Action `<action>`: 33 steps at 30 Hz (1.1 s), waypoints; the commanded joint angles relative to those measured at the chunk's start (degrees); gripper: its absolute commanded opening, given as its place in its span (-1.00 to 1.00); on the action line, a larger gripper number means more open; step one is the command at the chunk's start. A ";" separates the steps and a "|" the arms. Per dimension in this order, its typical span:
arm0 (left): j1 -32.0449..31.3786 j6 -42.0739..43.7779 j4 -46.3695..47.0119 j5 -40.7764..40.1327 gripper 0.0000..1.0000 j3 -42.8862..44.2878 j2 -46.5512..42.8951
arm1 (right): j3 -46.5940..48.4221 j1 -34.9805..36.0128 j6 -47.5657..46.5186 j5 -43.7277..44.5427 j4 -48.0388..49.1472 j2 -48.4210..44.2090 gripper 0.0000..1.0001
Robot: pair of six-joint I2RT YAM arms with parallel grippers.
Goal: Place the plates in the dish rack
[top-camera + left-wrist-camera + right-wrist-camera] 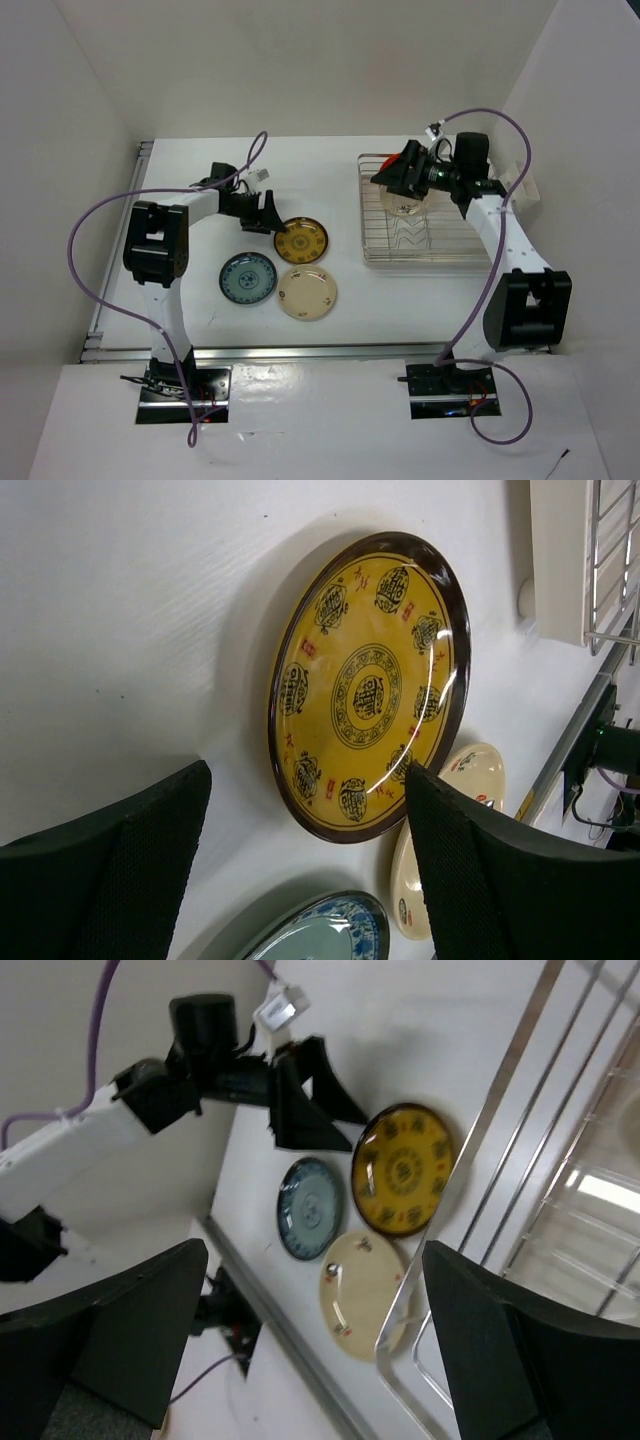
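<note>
Three plates lie flat on the table: a yellow-gold plate with dark brown rim, a blue-teal plate [248, 277] and a cream plate [307, 292]. My left gripper [262, 212] is open and empty, low over the table just left of the brown-gold plate [368, 685]. The silver dish rack [455, 245] stands at the right. A cream plate [405, 205] stands in it, and an orange-red edge [384, 177] shows beside it. My right gripper [395, 180] hovers above the rack's left end, open and empty.
A small white bracket [525, 185] sits at the rack's right side. White walls close in the table at the left, back and right. The right wrist view shows the rack's rim wires [520, 1110] and the three loose plates beyond.
</note>
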 commanded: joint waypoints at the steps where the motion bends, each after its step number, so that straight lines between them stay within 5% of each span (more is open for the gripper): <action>1: -0.75 -0.63 1.01 0.21 0.69 -0.69 1.46 | -7.59 0.81 11.13 -5.41 15.77 -8.13 0.93; 9: -3.47 -1.68 1.01 -0.40 0.50 -1.83 2.60 | -1.48 0.19 5.96 -2.54 8.61 -4.72 1.00; 13: -4.00 -2.82 1.63 -1.55 0.20 -2.53 2.60 | 3.20 0.19 4.64 -0.08 0.61 -1.38 1.00; 17: -4.53 -2.82 2.15 -3.13 -0.46 -2.53 2.60 | 5.48 1.33 2.27 0.71 -3.69 1.00 1.00; 18: -4.53 -3.43 2.15 -3.92 -0.94 -2.53 2.60 | 6.36 1.33 0.18 3.41 -5.10 1.96 1.00; 19: -4.53 -3.44 2.15 -3.92 -1.00 -2.01 2.60 | 8.10 2.38 -1.06 5.96 -8.16 1.97 1.00; 22: -4.53 -4.05 4.00 -3.92 -1.00 -1.30 0.32 | 12.58 5.46 -6.95 14.41 -12.83 5.13 1.00; 33: -4.53 -0.89 1.80 -2.52 -1.00 13.45 -9.35 | 19.10 12.14 -16.54 7.40 -9.59 10.40 1.00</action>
